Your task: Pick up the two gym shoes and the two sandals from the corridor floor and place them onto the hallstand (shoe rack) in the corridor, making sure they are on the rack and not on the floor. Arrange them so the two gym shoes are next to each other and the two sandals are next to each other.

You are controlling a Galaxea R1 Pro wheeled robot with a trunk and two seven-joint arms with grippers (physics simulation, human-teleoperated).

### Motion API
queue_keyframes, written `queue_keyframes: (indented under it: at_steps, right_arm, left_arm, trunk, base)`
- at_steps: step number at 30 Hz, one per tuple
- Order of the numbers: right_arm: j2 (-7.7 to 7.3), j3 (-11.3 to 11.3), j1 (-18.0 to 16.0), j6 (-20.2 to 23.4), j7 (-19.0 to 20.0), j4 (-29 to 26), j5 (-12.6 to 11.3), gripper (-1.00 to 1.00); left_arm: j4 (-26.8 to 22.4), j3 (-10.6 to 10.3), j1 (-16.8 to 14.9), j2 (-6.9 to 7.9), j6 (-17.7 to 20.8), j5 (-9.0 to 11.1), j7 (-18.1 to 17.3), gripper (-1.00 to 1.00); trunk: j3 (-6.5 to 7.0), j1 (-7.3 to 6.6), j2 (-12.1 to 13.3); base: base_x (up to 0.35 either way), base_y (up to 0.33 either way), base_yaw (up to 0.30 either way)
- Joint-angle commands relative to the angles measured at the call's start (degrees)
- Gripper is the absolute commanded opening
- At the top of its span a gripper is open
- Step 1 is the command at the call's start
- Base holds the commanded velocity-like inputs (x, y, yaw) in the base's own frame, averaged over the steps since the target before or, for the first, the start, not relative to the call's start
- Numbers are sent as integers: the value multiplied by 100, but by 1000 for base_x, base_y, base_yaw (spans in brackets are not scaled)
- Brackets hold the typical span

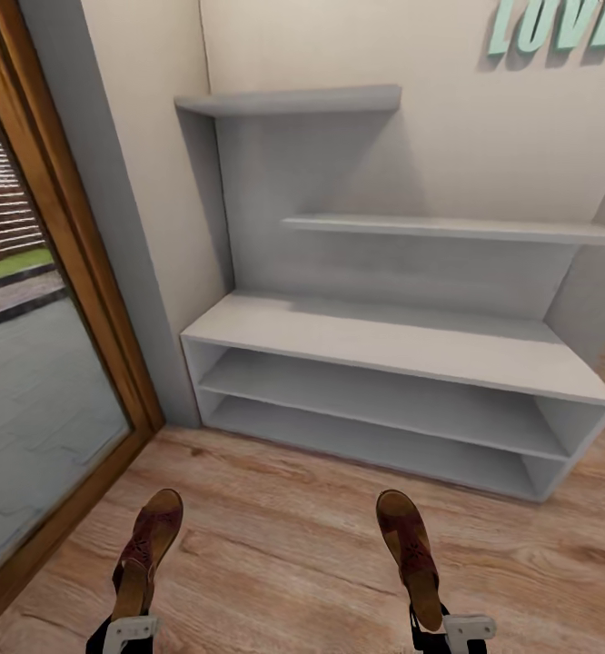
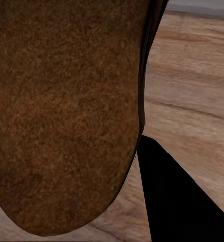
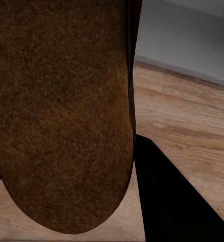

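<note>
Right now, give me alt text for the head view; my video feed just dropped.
Each gripper holds one brown sandal, left sandal and right sandal, above the wood floor. Ahead stands the pale grey hallstand, its bench top and both open tiers empty, beneath mint wall letters. A glass door is at left.

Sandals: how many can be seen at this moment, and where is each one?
2. One sandal is held in the left gripper, the other sandal in the right gripper, both above the corridor floor before the hallstand. None is on the rack.
</note>
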Motion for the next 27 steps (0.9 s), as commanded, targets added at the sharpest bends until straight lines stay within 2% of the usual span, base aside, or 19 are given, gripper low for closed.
queue_keyframes:
  at_steps: [1,14,19,27]
  right_arm:
    - [-5,31,-4,-5,-54,3,22,-100]
    - [-5,36,-4,-5,-54,3,21,-100]
    - [-4,36,-4,-5,-56,-8,29,-100]
    - [-13,36,-4,-5,-54,-5,36,-100]
  left_arm:
    - [3,18,-3,-2,-14,-23,-15,-100]
    - [6,18,-1,-2,-14,-23,-15,-100]
    - [7,18,2,-2,-14,-23,-15,-100]
    - [7,18,1,-2,-14,-23,-16,-100]
  trunk:
    - [-10,-1,-2]
    - [-58,-1,-2]
    - [-59,-1,-2]
    - [-59,-1,-2]
  base:
    - [0,305,-257]
    - [0,305,-267]
    - [0,213,-58]
    - [0,27,-5]
